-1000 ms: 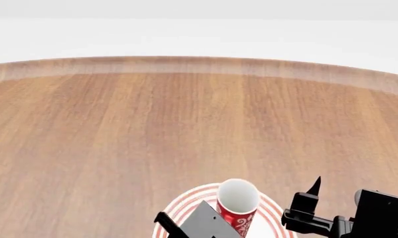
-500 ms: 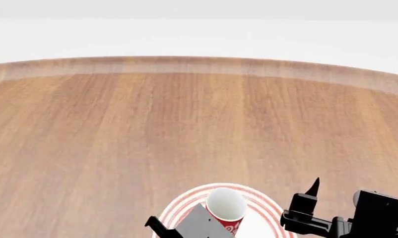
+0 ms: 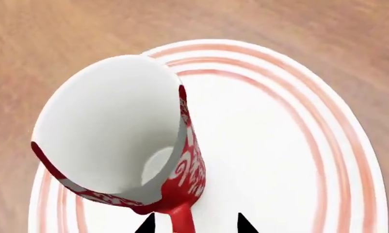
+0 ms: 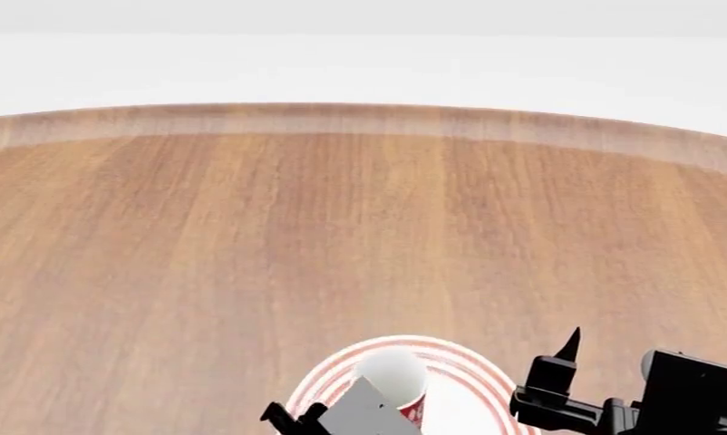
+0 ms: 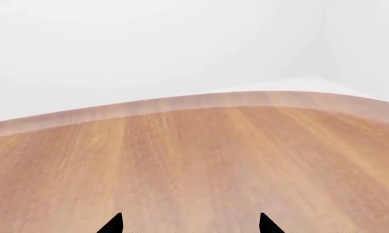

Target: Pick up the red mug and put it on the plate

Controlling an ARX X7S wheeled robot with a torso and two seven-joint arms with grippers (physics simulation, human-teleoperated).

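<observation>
Head view: left pincer (image 4: 294,419) over plate (image 4: 460,362).

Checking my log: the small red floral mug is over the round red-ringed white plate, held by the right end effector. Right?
Not the right one. The left end effector holds the small red floral mug by its handle over the round red-ringed white plate, as the left wrist view shows.
</observation>
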